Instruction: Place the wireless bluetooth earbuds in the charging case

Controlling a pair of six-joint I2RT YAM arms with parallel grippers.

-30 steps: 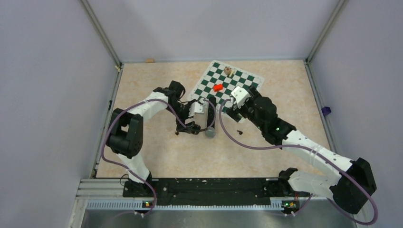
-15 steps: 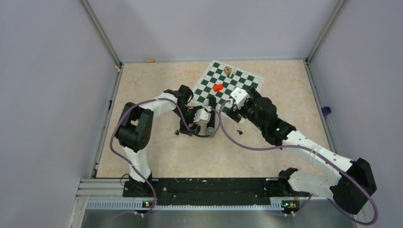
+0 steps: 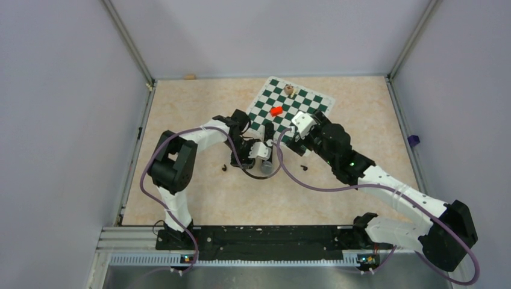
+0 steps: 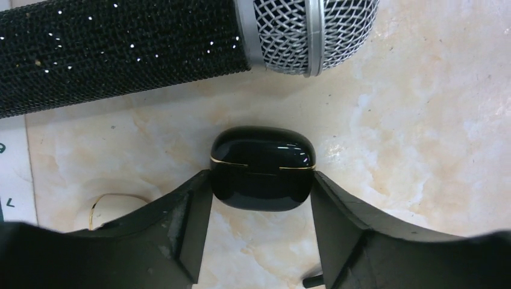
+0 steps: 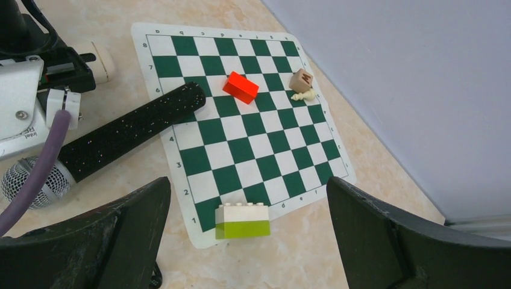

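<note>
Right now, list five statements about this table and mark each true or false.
1. The left gripper has the black case between its fingers. True.
2. The case's lid stands open. False: it looks closed, with only a thin seam showing.
3. The microphone lies on the table beside the case. True.
4. The right gripper holds the red block. False: it is open and empty, and the block lies on the chessboard.
5. The end of the microphone's handle overlaps the chessboard. True.
</note>
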